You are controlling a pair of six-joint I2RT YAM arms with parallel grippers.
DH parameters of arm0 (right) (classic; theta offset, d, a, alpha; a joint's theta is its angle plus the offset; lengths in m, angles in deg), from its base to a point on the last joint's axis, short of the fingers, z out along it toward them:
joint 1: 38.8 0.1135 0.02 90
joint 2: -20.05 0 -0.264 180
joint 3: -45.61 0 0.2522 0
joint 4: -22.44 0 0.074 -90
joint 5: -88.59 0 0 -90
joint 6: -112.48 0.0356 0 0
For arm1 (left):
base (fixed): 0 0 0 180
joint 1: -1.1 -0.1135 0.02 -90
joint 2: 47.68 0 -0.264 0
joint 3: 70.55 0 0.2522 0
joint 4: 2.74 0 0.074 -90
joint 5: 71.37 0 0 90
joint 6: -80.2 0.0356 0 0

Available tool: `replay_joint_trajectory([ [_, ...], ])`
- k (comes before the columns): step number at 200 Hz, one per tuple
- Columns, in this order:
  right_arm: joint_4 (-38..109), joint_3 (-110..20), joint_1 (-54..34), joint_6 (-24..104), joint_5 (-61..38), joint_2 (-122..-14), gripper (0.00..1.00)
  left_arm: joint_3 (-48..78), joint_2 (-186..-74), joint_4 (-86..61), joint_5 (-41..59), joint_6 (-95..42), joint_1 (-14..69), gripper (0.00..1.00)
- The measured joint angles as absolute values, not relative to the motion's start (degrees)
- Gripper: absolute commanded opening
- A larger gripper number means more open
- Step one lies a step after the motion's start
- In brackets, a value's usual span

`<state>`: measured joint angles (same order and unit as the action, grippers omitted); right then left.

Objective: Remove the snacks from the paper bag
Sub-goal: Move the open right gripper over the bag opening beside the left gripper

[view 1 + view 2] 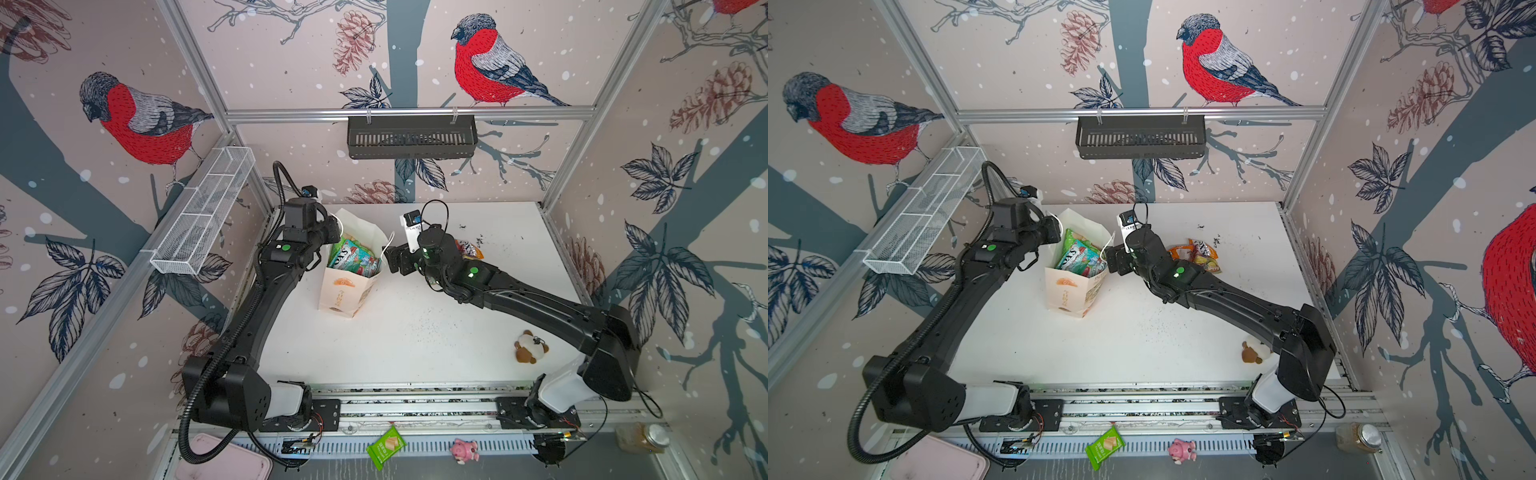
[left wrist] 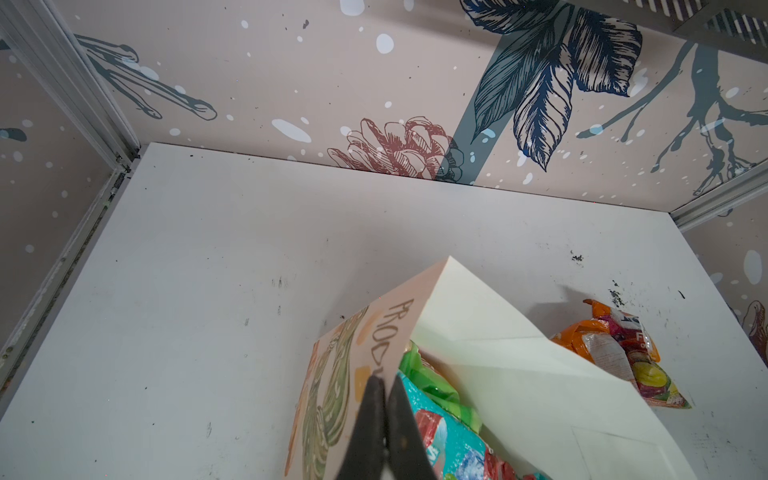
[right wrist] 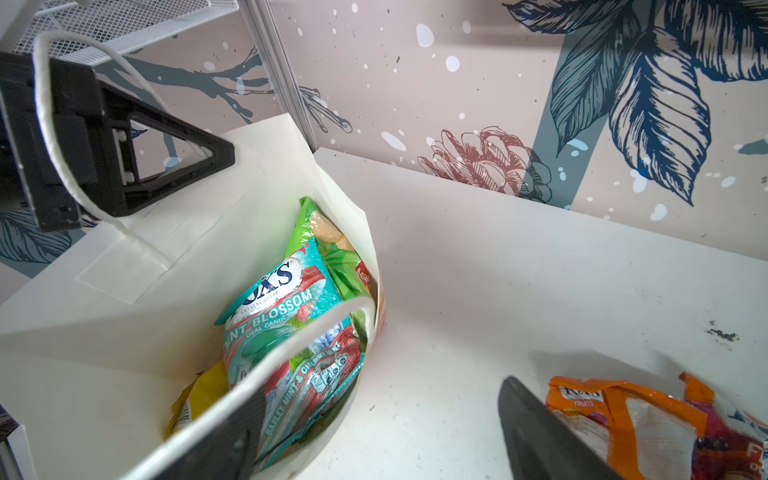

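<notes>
The paper bag (image 1: 345,291) is stood upright on the table (image 1: 415,332) between the two tools, and the largest risk is judged to lie with it. It is tall and light and is steadied only at one wall of its rim. Were a packet dragged sideways rather than lifted straight up, the bag could be tipped or slid, or the pinched paper torn.

The snacks (image 1: 353,257) left inside are packed close: a teal packet (image 3: 286,316) on top, a green packet (image 3: 328,241) beyond it from the right tool, and a yellow packet (image 3: 199,395) low against the wall nearest that tool. Two could be caught at once, or slick foil could slip from a shallow pinch. An orange packet (image 3: 623,419) is already laid on the table just beside the right tool, on its side away from the bag. A cord handle (image 3: 316,328) is looped across the mouth directly before that tool and could be snagged.

The left arm is reached forward and bent down over the bag, and the left tool (image 2: 385,382) is clamped shut on the bag's wall. The right arm is stretched in toward the bag's mouth. The right tool (image 3: 382,388) is spread wide with nothing held. One finger (image 3: 232,436) lies at the near rim, and whether it is inside or outside cannot be told.
</notes>
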<state>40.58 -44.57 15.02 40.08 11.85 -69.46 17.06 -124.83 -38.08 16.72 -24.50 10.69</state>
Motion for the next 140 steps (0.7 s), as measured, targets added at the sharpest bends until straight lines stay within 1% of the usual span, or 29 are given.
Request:
replay_joint_trajectory([
  [52,42.4,-47.48,15.13,38.95,11.04,-69.97,0.85,17.06,-124.65,-38.04,16.67,-24.5,10.69,0.0],
  [140,44.82,-52.37,15.24,37.26,14.3,-69.16,0.85,17.06,-124.5,-38.06,15.73,-24.54,10.69,0.0],
])
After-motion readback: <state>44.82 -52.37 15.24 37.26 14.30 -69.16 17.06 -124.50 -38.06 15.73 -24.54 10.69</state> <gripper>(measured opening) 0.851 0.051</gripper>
